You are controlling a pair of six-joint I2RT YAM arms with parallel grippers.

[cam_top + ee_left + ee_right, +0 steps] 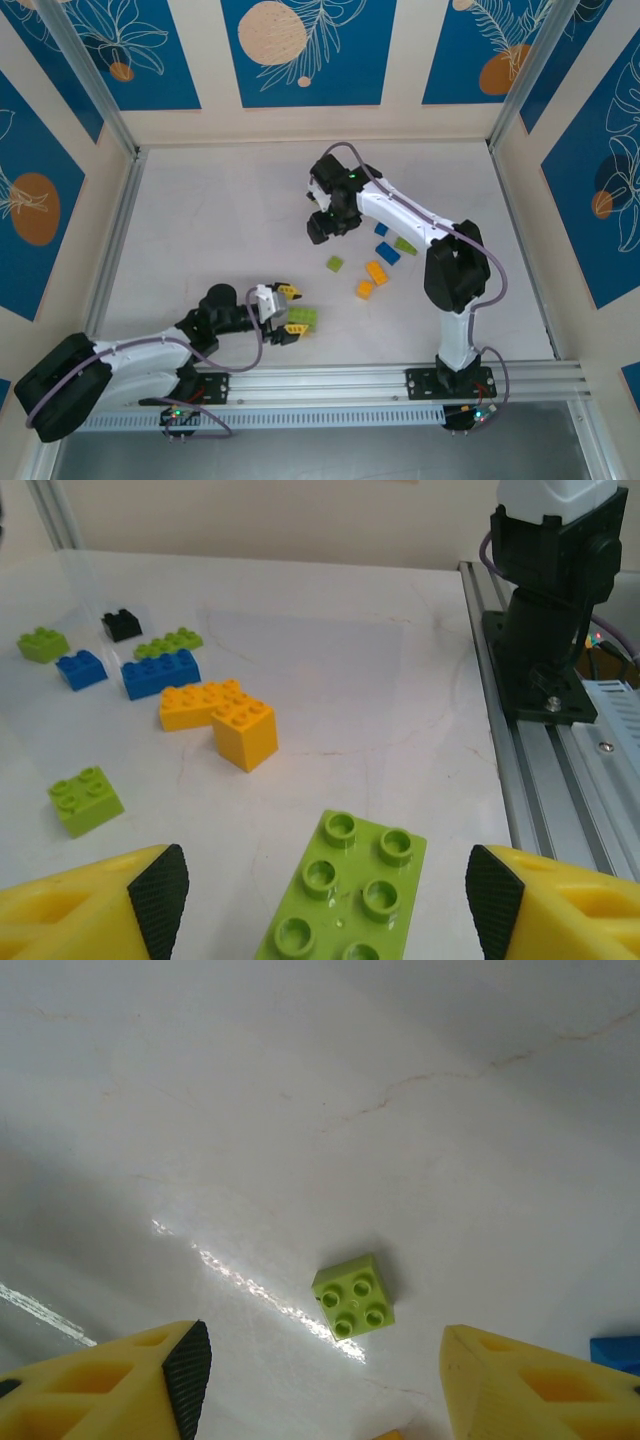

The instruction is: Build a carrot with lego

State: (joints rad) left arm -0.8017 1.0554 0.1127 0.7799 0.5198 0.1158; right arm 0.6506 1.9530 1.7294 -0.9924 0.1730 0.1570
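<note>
Long lime green plastic lego brick [345, 900] by near edge of white table [400, 680] sits between spread fingers of left gripper [327, 892]; right gripper [325, 1365] spread above small lime brick [353, 1295].

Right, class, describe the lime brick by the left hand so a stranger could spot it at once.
Find the left arm on the white table and follow it to its hand. Between the open yellow fingers lies a lime brick, long with two rows of studs, apart from the smaller bricks.

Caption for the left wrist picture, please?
Open left gripper flanking a long lime brick, with orange bricks and blue bricks scattered beyond.
</note>
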